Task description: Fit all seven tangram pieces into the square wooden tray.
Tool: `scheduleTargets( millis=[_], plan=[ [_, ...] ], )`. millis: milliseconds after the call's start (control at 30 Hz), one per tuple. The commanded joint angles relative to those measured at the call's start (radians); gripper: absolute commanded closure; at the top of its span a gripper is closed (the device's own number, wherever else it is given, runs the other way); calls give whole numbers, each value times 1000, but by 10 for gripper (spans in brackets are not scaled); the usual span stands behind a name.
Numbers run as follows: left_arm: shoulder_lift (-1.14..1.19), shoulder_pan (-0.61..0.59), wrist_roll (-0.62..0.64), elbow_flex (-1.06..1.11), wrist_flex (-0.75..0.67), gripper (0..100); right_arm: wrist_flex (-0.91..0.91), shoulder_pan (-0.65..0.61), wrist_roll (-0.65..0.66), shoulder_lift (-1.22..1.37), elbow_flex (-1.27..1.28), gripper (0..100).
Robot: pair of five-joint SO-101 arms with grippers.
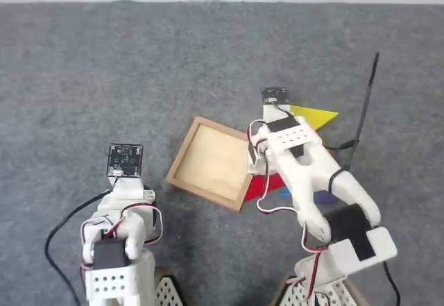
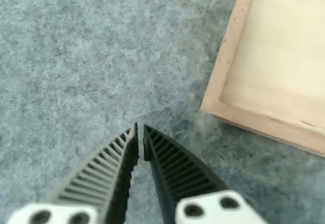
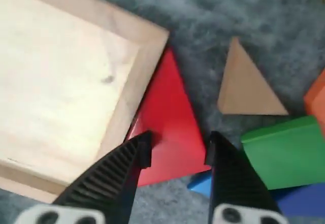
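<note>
While the right gripper (image 3: 179, 150) hangs released above the red triangle (image 3: 170, 122), one finger to each side of the piece's wide end, the step in hand is judged to be the first pick-up; no piece is yet seated. The red triangle lies flat on the grey mat (image 1: 104, 63), one edge touching the outer wall of the square wooden tray (image 3: 144, 71); the finger on that side therefore has little room.

Recommended procedure: descend vertically; keep the tray-side finger off the rim; close only when both fingers stand below the piece's top face. Sloped edges are likely to squeeze the triangle out of the jaws; a slight wrist rotation, so that the fingers bear on firmer contact faces, is advisable. Lift clear of the rim before traversing; otherwise the tray may be pushed along the mat.

Container status: the tray holds nothing; its bare floor shows in the high view and in both wrist views. All pieces seen lie outside it, on the right arm's side: a tan triangle (image 3: 249, 89) near the red one but apart; a green piece (image 3: 287, 150) just beside a blue piece (image 3: 203, 183) (touching or overlapping cannot be told); an orange piece (image 3: 317, 99) farther from the tray; a yellow triangle (image 1: 316, 117) beyond the right arm in the high view.

The left gripper (image 2: 140, 132) is clenched on nothing, fingertips almost meeting, over the mat near one tray corner.
</note>
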Motion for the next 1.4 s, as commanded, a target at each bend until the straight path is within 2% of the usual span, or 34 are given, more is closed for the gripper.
scheduleTargets(
  millis=[0, 167, 333, 500, 633, 833, 967, 1100, 1267, 1367],
  plan=[
    [-18, -3, 17, -13, 5, 982, 47, -31, -9, 56, 14, 799],
    [-18, -3, 17, -13, 5, 982, 18, -65, -18, 19, 28, 773],
    [-18, -3, 17, -13, 5, 982, -61, -5, -54, -216, 176, 785],
    [-18, -3, 17, -13, 5, 982, -62, -31, -106, -377, 272, 782],
    [-18, -3, 17, -13, 5, 982, -81, -154, -288, -360, 255, 776],
    [-18, -3, 17, -13, 5, 982, -93, -202, -330, -252, 175, 735],
    [-18, -3, 17, -13, 5, 982, -101, -166, -330, -114, 133, 735],
    [-18, -3, 17, -13, 5, 982, -85, -45, -330, -5, 71, 735],
    [-18, -3, 17, -13, 5, 982, -33, 25, -325, 12, 37, 738],
    [-18, -3, 17, -13, 5, 982, -42, 71, -290, 12, 31, 790]
  ],
)
